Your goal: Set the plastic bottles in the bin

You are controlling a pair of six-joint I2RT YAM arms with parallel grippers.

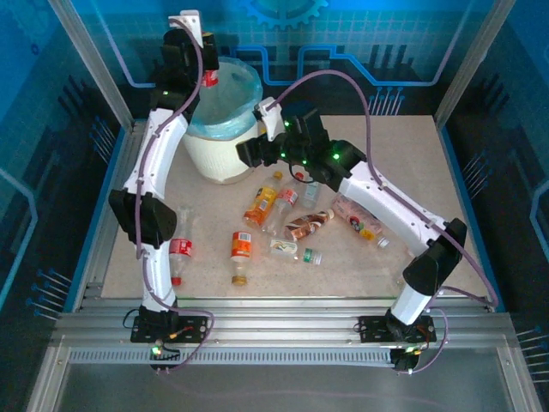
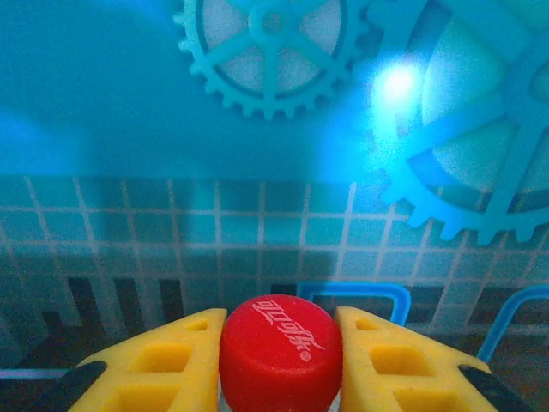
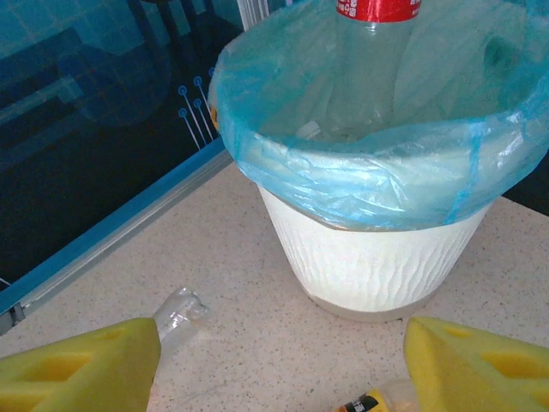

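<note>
Our left gripper [image 2: 279,365] squeezes a bottle [image 3: 377,10] by its top (the one with the red cap [image 2: 279,343]), and the bottle hangs right under it, over the bin [image 3: 369,257]. Our right gripper [image 3: 283,352] has its fingers [image 3: 86,369] spread wide with nothing between them; the bin stands just in front of it. More bottles [image 1: 296,225] lie on the table [image 1: 386,283] below it.

The bin [image 3: 369,257] is seen as matt white plastic, finely rippled; its liner [image 3: 360,184] — thin, translucent, crinkled film — is faintly shiny. The bottle cap [image 2: 280,354] is smooth glossy plastic (the yellow fingers [image 2: 163,369] beside it look matt).
</note>
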